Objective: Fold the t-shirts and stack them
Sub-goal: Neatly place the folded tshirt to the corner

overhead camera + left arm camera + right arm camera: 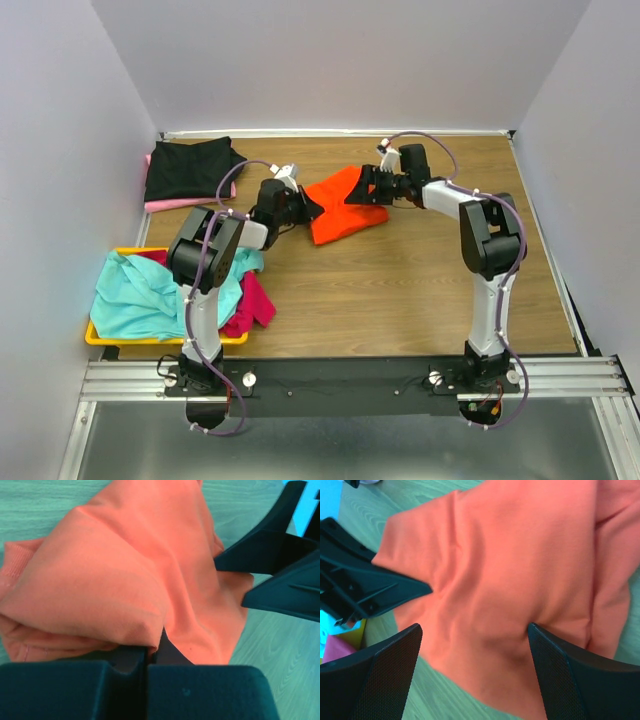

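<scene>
**Folding the orange t-shirt (345, 210) between both arms**

Your shirt lies bunched mid-way across the table (420, 290), with an arm on either side. The left fingers (100, 690) are pinched on its left edge. The right fingers (375, 680) gape wide over its right side, holding nothing. At near left, the yellow tray (95, 337) holds the teal t-shirt (140, 295) and the magenta t-shirt (255, 300).

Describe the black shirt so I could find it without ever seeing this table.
Look to the far left corner of the wooden table, beyond the yellow tray. There the black t-shirt lies on a pale pink t-shirt, the only dark cloth in sight.
</scene>
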Robot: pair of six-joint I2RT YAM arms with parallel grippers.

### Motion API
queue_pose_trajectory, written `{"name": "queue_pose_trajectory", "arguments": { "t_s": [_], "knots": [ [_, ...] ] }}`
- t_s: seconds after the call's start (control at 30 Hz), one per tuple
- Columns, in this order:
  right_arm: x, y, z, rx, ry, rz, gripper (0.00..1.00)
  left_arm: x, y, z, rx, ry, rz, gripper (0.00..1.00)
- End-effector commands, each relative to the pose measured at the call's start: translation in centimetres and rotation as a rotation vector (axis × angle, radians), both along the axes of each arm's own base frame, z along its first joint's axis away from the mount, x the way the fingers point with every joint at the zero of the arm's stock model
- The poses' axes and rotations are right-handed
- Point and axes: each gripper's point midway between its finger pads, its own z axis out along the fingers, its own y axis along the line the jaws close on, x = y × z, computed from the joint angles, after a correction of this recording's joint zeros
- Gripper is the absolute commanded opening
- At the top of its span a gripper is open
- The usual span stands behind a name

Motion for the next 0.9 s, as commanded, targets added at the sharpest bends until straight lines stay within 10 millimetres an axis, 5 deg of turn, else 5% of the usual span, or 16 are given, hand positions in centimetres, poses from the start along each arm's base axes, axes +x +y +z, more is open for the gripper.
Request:
{"name": "queue_pose_trajectory", "arguments": {
  "t_s": [0.0, 0.37, 0.87],
  "knots": [
    [-0.6, -0.4, 2.7, 0.005, -0.051, 0.004, 0.92, 1.3, 0.1, 1.3, 0.088, -0.054, -0.017, 0.00],
    [-2.3, -1.3, 5.8, 0.001, -0.107, -0.014, 0.93, 5.6, 4.7, 4.1, 0.381, -0.128, -0.185, 0.00],
    [-3.4, -2.3, 8.0, -0.017, -0.168, -0.035, 0.93, 10.4, 13.5, 4.1, 0.539, -0.105, -0.254, 0.00]
  ]
}}
